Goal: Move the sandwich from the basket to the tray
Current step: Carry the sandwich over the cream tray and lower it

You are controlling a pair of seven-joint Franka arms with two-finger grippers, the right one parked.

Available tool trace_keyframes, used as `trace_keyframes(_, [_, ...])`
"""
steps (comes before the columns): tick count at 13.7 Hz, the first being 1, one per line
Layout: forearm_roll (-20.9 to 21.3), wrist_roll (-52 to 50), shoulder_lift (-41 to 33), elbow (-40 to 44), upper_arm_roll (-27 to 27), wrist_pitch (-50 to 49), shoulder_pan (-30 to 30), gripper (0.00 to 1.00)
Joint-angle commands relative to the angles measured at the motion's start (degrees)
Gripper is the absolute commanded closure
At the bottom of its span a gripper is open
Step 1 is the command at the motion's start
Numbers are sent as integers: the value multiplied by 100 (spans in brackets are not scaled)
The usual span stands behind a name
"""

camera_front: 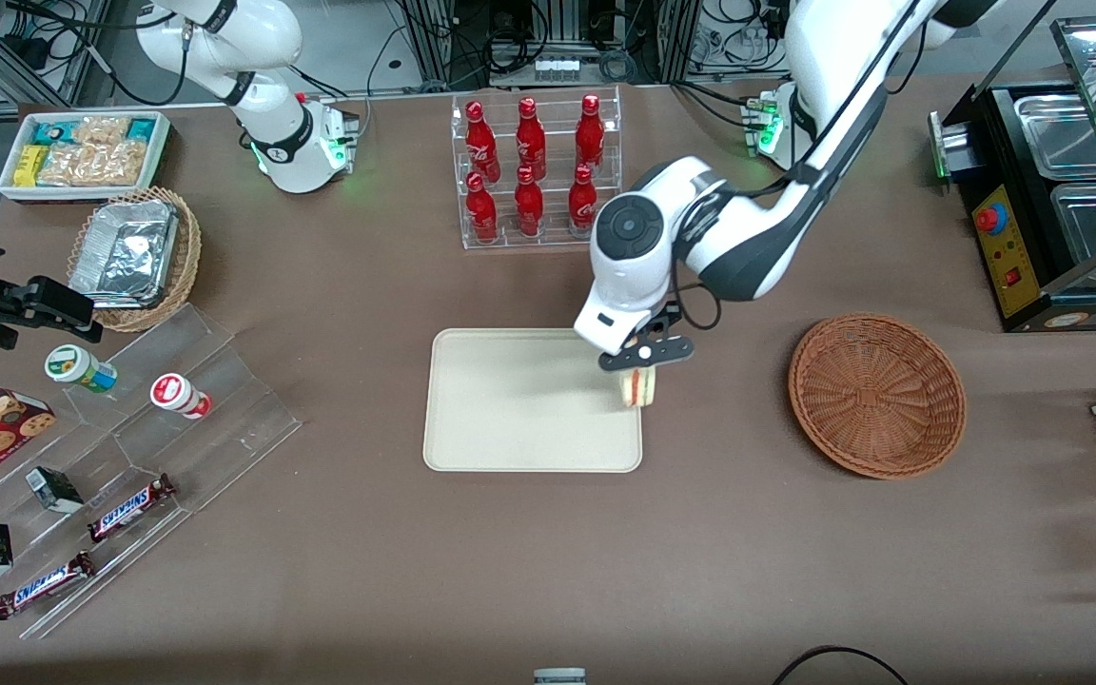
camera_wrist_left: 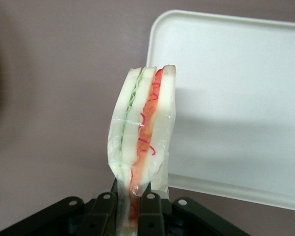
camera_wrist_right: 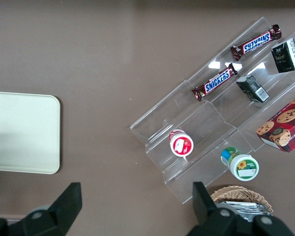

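We see our gripper (camera_front: 640,379) clamped on the wrapped sandwich (camera_front: 639,388) above the tray (camera_front: 510,419) edge, the basket (camera_front: 876,395) well apart.

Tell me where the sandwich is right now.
The sandwich is out of the basket, pinched in the left arm's hand over the tray's edge nearest that basket, as the front view shows.

Wrapped sandwich (camera_front: 641,387) pinched in gripper (camera_front: 644,373) at tray (camera_front: 510,400) edge; wicker basket (camera_front: 876,395) empty, beside tray
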Motion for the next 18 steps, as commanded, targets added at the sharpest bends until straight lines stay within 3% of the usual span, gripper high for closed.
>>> trace_keyframes(1, [325, -33, 551, 524, 24, 3, -322, 83])
trace_keyframes(15, [915, -288, 1422, 965, 155, 398, -516, 79])
trace_keyframes(16, [915, -297, 1440, 965, 155, 398, -516, 64])
trace_keyframes(18, [924, -288, 1431, 965, 155, 398, -516, 0])
